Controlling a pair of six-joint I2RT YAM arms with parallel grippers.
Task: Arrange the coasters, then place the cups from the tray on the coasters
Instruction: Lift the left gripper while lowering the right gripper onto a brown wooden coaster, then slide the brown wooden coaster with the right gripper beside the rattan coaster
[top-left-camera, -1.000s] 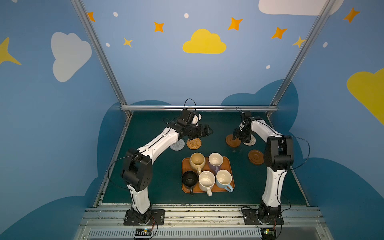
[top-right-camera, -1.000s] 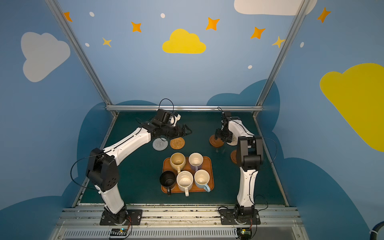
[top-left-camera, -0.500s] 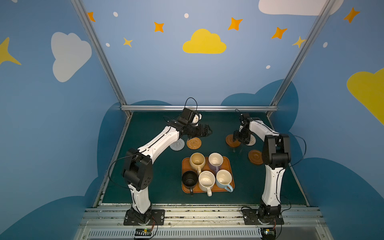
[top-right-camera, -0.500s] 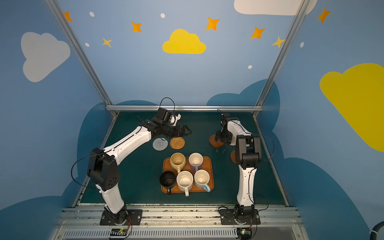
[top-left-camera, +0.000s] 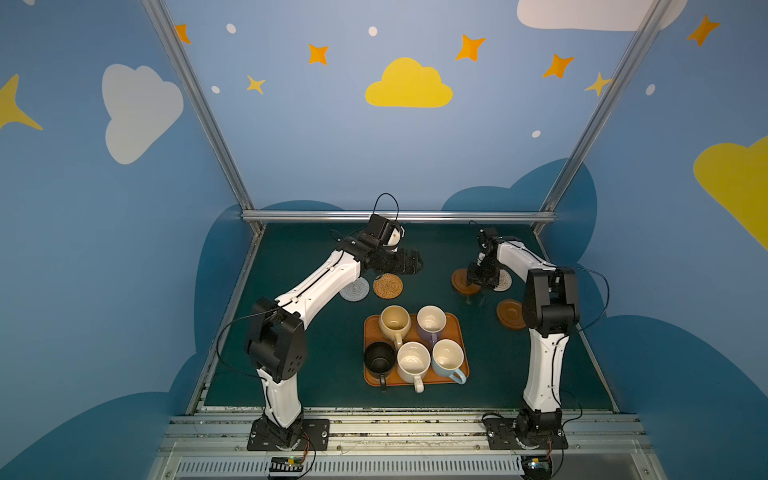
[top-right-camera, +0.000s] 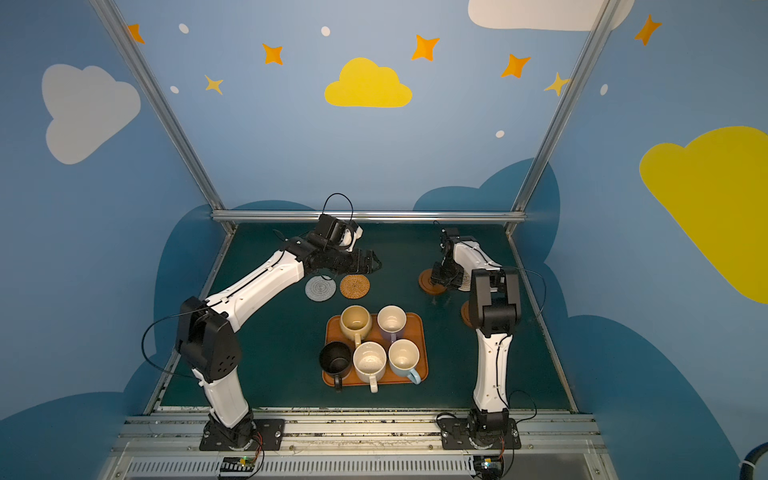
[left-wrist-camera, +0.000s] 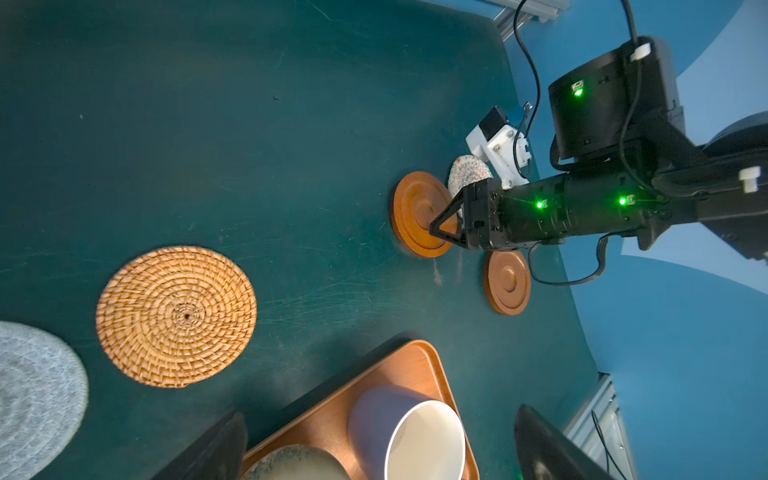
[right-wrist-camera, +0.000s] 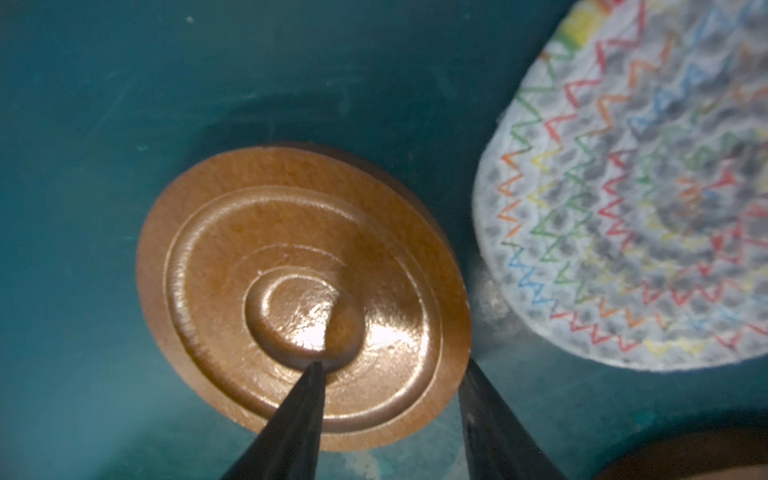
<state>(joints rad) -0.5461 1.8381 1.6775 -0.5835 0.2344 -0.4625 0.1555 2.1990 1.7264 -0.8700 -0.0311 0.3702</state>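
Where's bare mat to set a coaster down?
Free: mat between rattan coaster and wooden coaster; mat left of tray; strip on tray's near side. Crowded: right side, that wooden coaster, beige coaster and second wooden coaster bunched by right end effector.

Right claw (top-right-camera: 435, 288) is over a brown coaster (top-right-camera: 424, 277); five cups (top-right-camera: 370, 360) fill the tray (top-right-camera: 417, 328).

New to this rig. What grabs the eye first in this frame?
The orange-brown tray in the table's middle, packed with five mugs. Behind it on the right, the right gripper straddles a brown wooden coaster at its rim, one finger over its centre, one outside. On the left, the open left gripper hangs by the rattan coaster.
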